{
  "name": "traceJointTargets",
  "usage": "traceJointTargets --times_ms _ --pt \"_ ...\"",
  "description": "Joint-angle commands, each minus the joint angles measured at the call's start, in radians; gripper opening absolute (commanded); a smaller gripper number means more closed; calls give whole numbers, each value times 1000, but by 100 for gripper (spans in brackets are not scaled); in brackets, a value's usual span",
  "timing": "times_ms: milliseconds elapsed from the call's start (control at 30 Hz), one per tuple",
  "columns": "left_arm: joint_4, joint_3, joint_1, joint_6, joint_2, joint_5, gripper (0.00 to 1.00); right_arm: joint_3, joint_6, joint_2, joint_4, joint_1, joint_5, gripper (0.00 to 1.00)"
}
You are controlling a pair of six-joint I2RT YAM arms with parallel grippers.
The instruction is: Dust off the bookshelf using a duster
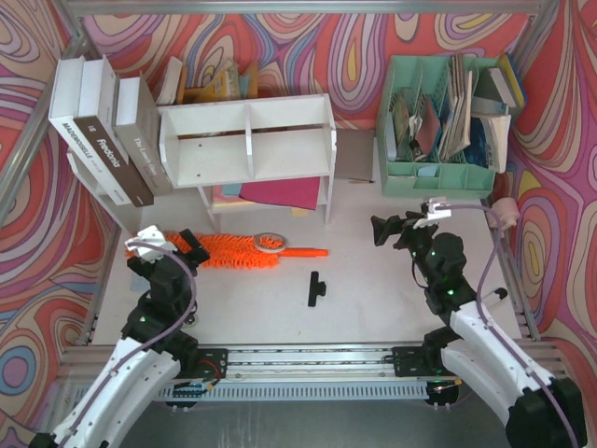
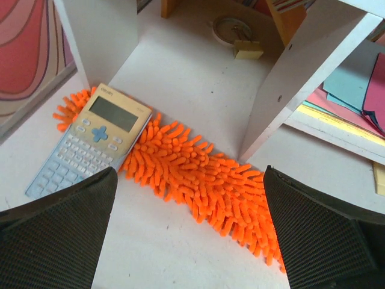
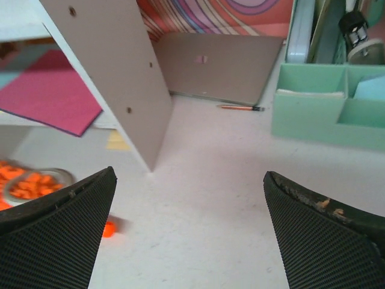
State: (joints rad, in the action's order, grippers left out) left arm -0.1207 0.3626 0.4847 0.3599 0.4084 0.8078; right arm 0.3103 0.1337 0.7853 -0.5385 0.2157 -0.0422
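The white bookshelf (image 1: 247, 140) stands on its legs at the back middle, split by a divider into two compartments. In front of it the fluffy orange duster (image 1: 233, 250) lies flat on the table, its plastic handle (image 1: 303, 252) pointing right. My left gripper (image 1: 187, 245) hovers open over the duster's left end; in the left wrist view the duster (image 2: 198, 174) runs diagonally between the wide-apart fingers (image 2: 60, 235), which hold nothing. My right gripper (image 1: 387, 229) is open and holds nothing, to the right of the shelf's right leg (image 3: 114, 72), away from the duster.
A calculator (image 2: 93, 141) lies partly on the duster's left end. A tape roll (image 1: 271, 243) lies on the duster. A black clip (image 1: 315, 287) lies in front. A mint-green organizer (image 1: 438, 131) stands back right, big books (image 1: 103, 126) back left. Grey notebook (image 3: 222, 66) and pencil (image 3: 240, 108) lie behind.
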Motion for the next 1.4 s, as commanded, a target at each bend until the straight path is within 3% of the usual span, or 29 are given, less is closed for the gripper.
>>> traceJointTargets --times_ms 0,67,167,333,567,800,1067,1367 --pt "-327 73 6 180 -50 -13 98 80 325 -99 353 2 74 99" --pt "-375 95 5 229 -55 -12 98 81 371 -117 386 2 69 99" --pt "-468 133 6 351 -46 5 98 98 308 -96 411 2 -48 99" --pt "-524 144 6 409 -28 -61 98 142 203 -1 435 55 -242 99" --pt "-645 194 4 522 16 -67 98 210 94 102 433 308 -167 99" --pt "-588 174 4 438 4 -130 98 346 -23 339 397 571 -12 91" --pt "-567 125 4 406 -36 -140 98 524 -89 618 311 700 52 80" --pt "-541 92 4 380 -92 -162 98 669 -148 838 274 725 122 66"
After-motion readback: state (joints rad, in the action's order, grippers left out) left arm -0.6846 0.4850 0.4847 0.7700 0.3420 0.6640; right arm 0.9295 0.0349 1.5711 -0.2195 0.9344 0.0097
